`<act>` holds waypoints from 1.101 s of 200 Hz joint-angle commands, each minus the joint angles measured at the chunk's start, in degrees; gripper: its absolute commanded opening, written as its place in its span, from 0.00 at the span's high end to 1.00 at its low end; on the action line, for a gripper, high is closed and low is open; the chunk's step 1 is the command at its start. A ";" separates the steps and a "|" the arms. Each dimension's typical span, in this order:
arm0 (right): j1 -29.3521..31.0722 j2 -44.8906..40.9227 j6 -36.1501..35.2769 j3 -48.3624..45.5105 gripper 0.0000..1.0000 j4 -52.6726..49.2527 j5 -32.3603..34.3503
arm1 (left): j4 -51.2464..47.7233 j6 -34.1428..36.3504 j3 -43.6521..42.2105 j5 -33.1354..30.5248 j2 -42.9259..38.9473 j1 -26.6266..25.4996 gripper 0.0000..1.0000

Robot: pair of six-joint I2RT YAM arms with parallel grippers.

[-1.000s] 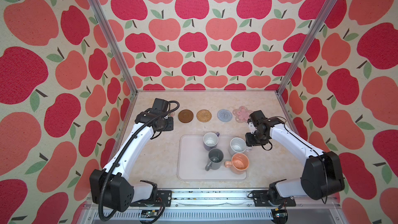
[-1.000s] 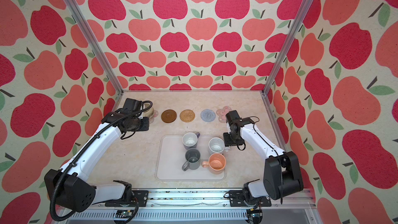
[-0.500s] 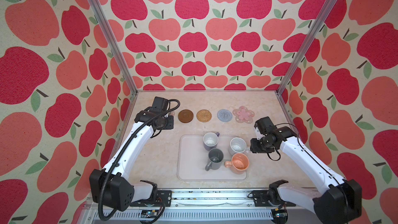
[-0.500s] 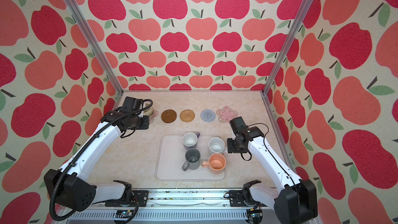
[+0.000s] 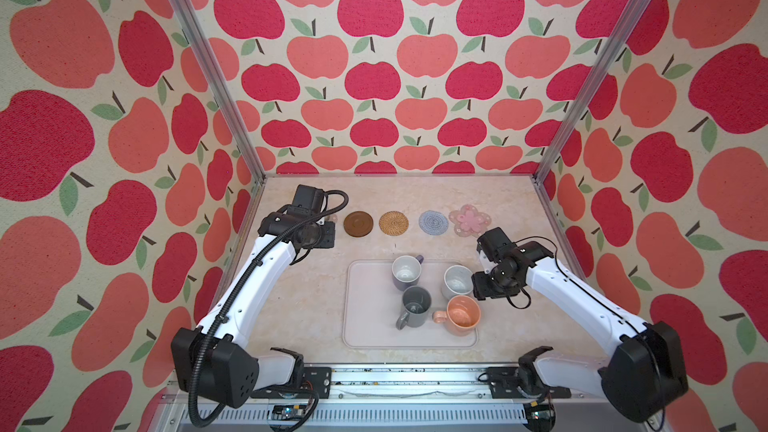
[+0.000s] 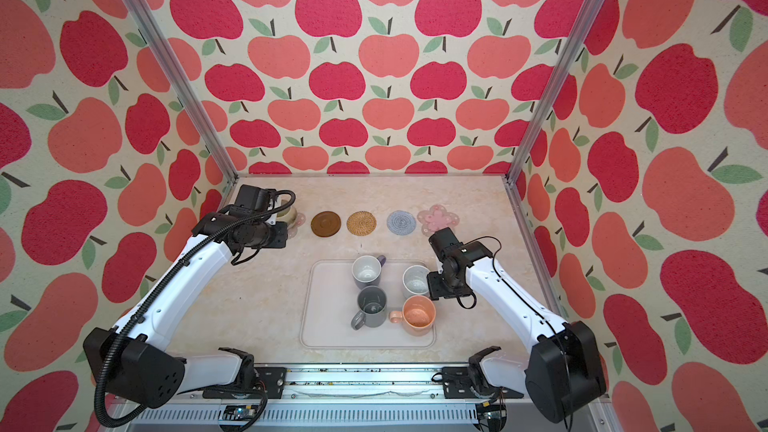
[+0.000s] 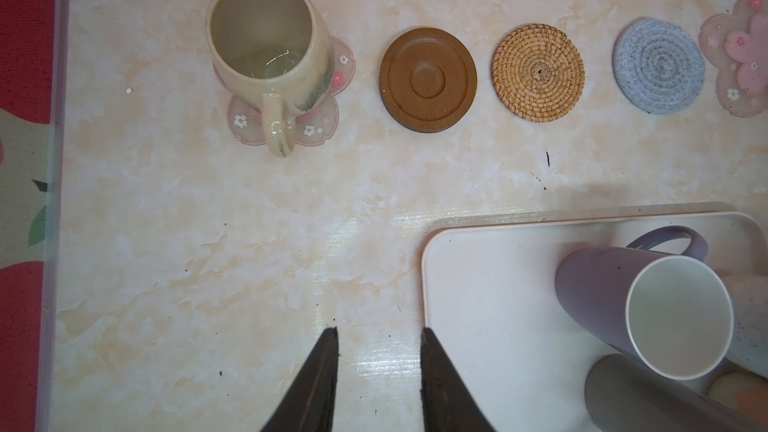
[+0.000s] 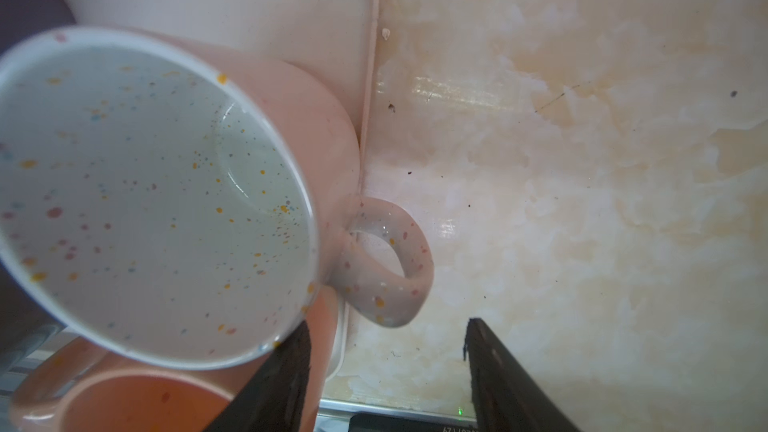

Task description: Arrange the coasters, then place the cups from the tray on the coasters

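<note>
The white speckled cup [image 8: 158, 197] stands at the tray's [image 5: 370, 305] right; the right gripper [image 8: 388, 324], back from the far pink coaster [image 5: 469, 220], has spread wide before its handle, likely the next pickup. Far left, the left gripper [image 7: 378, 330] hangs narrow and empty near the placed beige cup [image 7: 266, 35].

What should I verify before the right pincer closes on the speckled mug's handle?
1. Right pincer open and empty: ok.
2. White speckled mug upright on the tray: ok.
3. Its handle inside the pincer: not ok, just ahead of the tips.
4. Nearest pink flower coaster bare: ok.
5. Gap to the peach mug: cannot tell.
6. Left pincer open, empty: ok.
</note>
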 commanded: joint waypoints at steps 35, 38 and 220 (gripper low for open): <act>-0.18 3.36 -3.92 3.99 0.36 2.15 -1.70 | -2.31 1.19 -0.05 -2.15 -0.95 -0.21 0.65; -0.16 3.54 -4.25 4.20 0.36 2.10 -1.87 | -2.29 1.19 0.04 -2.01 -0.83 -0.18 0.65; 6.51 15.64 -14.55 10.91 0.49 1.73 -3.75 | -4.50 -1.01 -2.26 -3.45 -5.51 -0.27 0.65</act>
